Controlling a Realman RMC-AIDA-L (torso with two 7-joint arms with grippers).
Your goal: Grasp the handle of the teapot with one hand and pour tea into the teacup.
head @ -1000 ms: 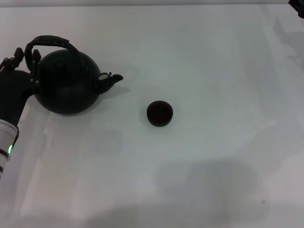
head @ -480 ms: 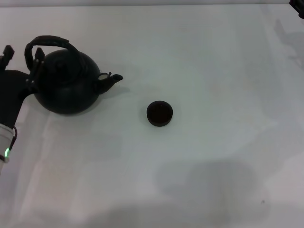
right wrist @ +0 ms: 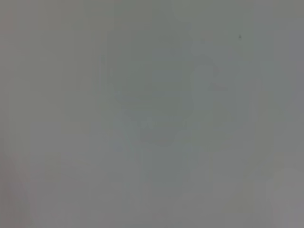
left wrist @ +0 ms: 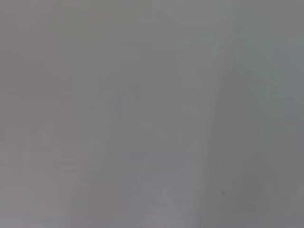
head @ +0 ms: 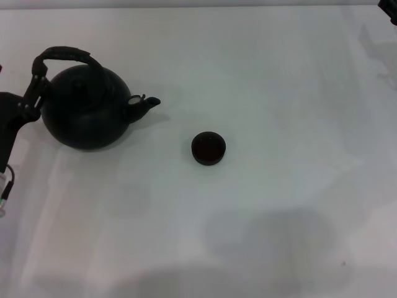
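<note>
At the head view's left edge, the left gripper (head: 22, 105) sits just beside the handle (head: 62, 54) of the teapot (head: 87, 112); it is open; beyond the pot from the gripper, the spout points toward the teacup (head: 208, 148), well apart on the white table (head: 260, 217); only the right arm's dark tip shows at the far right corner; both wrist views show plain pale surface.
</note>
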